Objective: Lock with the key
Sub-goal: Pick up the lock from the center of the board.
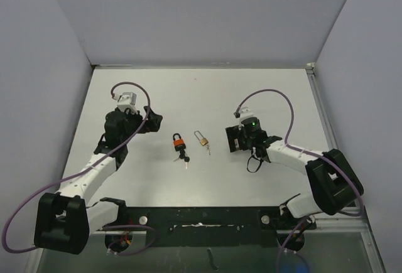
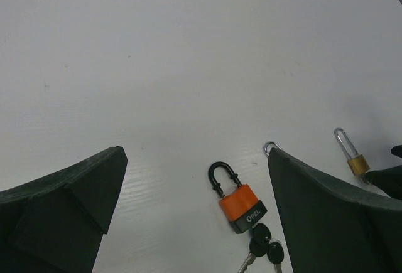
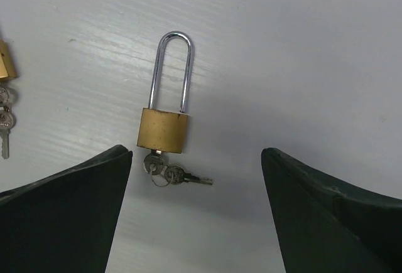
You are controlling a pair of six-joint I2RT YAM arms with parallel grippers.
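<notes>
Nothing is held yet. The left hand [image 2: 196, 157] is spread wide and empty, well above the counter [image 1: 157, 91], and the orange lock [image 2: 242, 207] lies flat beyond its fingers. The right hand [image 3: 196, 154] is also agape and empty, and the brass lock [image 3: 163, 130] lies just ahead of its gap. The orange lock and a second brass one sit side by side at mid-counter, apart from each other and between the two arms.

Black-headed keys [image 2: 260, 241] hang at the base of the orange lock. A small key ring [image 3: 173, 174] sits at the base of the brass one at the right hand, with one key seemingly in the cylinder. I cannot tell whether any shackle is latched.

This looks like the approach step, with each hand lined up on a lock before any grasp. Next, one hand probably has to come down and pin a lock body. The other would then pinch the small key head and turn it. That is a fine grip, and the flat, light lock may slide or spin on the counter.
</notes>
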